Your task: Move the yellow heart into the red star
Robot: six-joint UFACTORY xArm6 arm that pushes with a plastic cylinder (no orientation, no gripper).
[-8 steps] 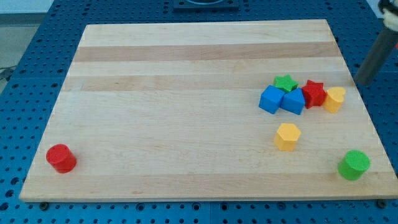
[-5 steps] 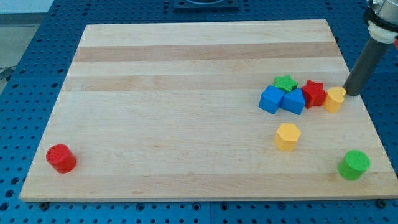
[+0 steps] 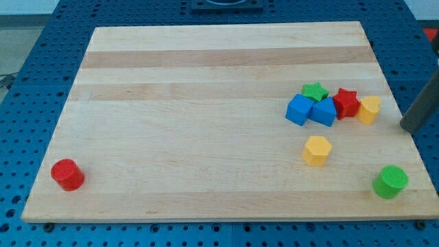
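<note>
Yellow heart (image 3: 370,109) at right of frame, already touching red star (image 3: 346,102). Tip (image 3: 406,128) right of heart, apart. No jaws on rod. Push gently leftward, centred.

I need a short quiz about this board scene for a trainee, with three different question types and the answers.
1. True or false: the yellow heart touches the red star.
2. My tip lies on which side of the heart: the view's left or right?
3. Which block stands nearest the view's bottom left corner? A) green cylinder B) red cylinder C) yellow hexagon

Key: 1 true; 2 right; 3 B.
</note>
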